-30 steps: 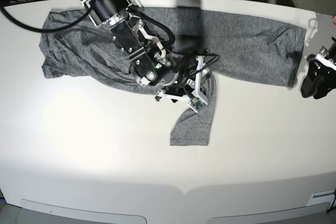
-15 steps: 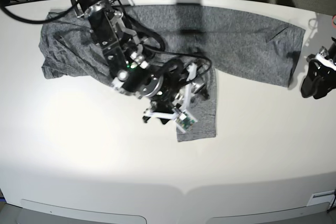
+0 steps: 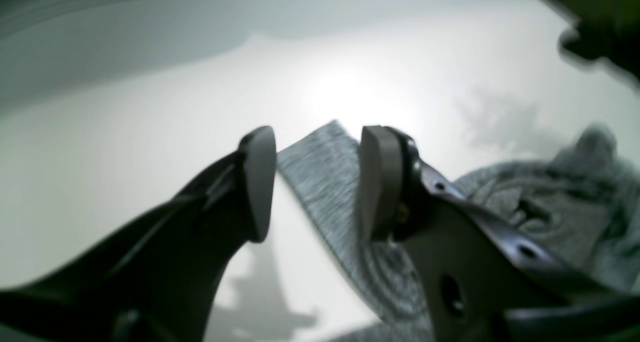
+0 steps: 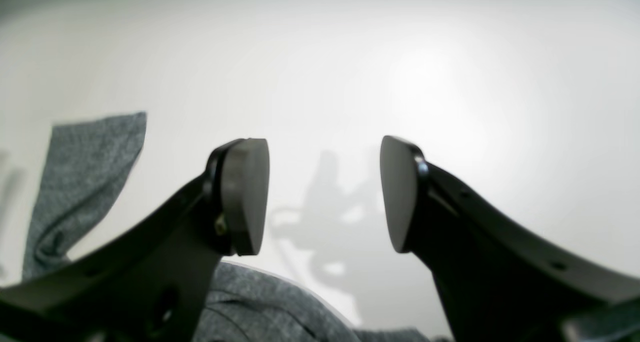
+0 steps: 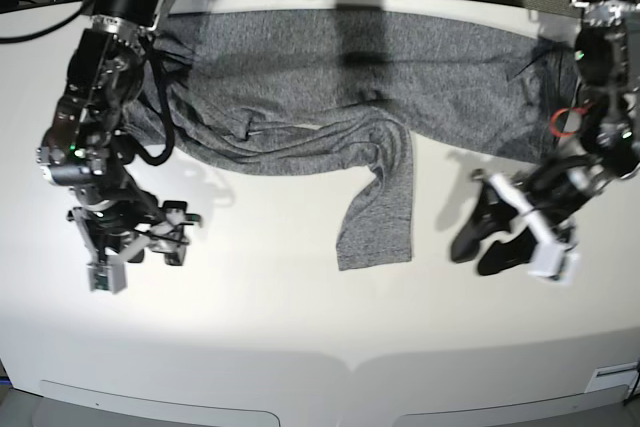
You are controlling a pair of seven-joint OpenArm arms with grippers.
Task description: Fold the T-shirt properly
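Nearest, both black robot hands hover over the white desk point(image 5: 250, 337), right hand point(image 5: 135, 244) and left hand point(image 5: 487, 240) each spread and empty (pads apart). Beyond lies the heather-grey long-sleeved knit T-shirt point(image 5: 400, 72), one sleeve trailing forward.

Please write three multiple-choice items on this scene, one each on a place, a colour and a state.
1. Where does the T-shirt lie on the table?
A. far side
B. near edge
C. hanging off the edge

2. What colour is the T-shirt?
A. red
B. heather grey
C. white

3. How does the right gripper stand?
A. shut on cloth
B. open, empty
C. shut, empty

Answers:
1 A: it spreads along the far side, one sleeve pointing nearer.
2 B: mottled grey in every view.
3 B: bare table shows between its pads.
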